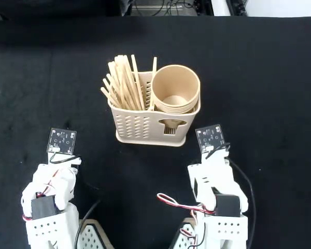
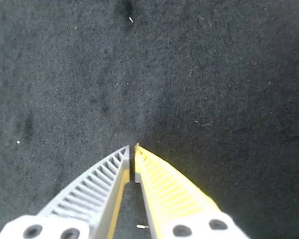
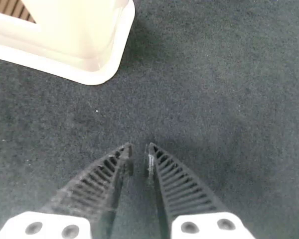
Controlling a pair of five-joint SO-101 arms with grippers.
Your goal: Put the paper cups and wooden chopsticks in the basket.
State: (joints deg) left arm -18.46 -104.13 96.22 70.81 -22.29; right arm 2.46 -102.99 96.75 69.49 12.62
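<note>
A beige slotted basket (image 1: pixel 147 127) stands in the middle of the black table. Stacked paper cups (image 1: pixel 175 89) sit upright in its right compartment. A bundle of wooden chopsticks (image 1: pixel 123 83) leans in its left compartment. My left gripper (image 2: pixel 132 148) is shut over bare black cloth, with its arm (image 1: pixel 51 192) at the near left. My right gripper (image 3: pixel 138 148) is slightly open and holds nothing, just short of the basket's corner (image 3: pixel 102 55). Its arm (image 1: pixel 217 189) rests at the near right.
Black cloth (image 1: pixel 269 93) covers the table all around the basket. Red and white wires (image 1: pixel 173 202) loop beside the right arm's base. Cables lie beyond the table's far edge (image 1: pixel 160 8).
</note>
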